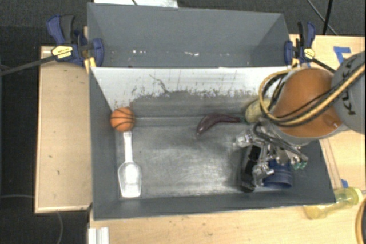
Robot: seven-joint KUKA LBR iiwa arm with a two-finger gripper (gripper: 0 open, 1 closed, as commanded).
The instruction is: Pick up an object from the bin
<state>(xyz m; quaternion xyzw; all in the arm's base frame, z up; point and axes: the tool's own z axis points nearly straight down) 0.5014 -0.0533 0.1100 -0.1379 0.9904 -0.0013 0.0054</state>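
Dark blue rounded plastic thing point(281, 180) lies in the lower right corner of the grey metal bin point(183, 166), under the gripper point(262, 170).
The gripper hangs low over that corner, with a black oblong piece point(247, 171) just beside the blue thing on its left. I cannot tell whether that piece is loose or part of the robot, nor whether the grip is released or clenched, as the orange wrist cover point(303, 103) and its cables hide much. Crowding looks like the main risk. This close to two walls, a grip may catch only an edge of the blue thing and lose it on the lift, or shove it into the wall. A loose black piece might be dragged along. The small orange ball point(122, 119), white plastic scoop point(128, 174) and dark purple curved thing point(214, 122) lie well apart, so they seem unlikely to interfere.
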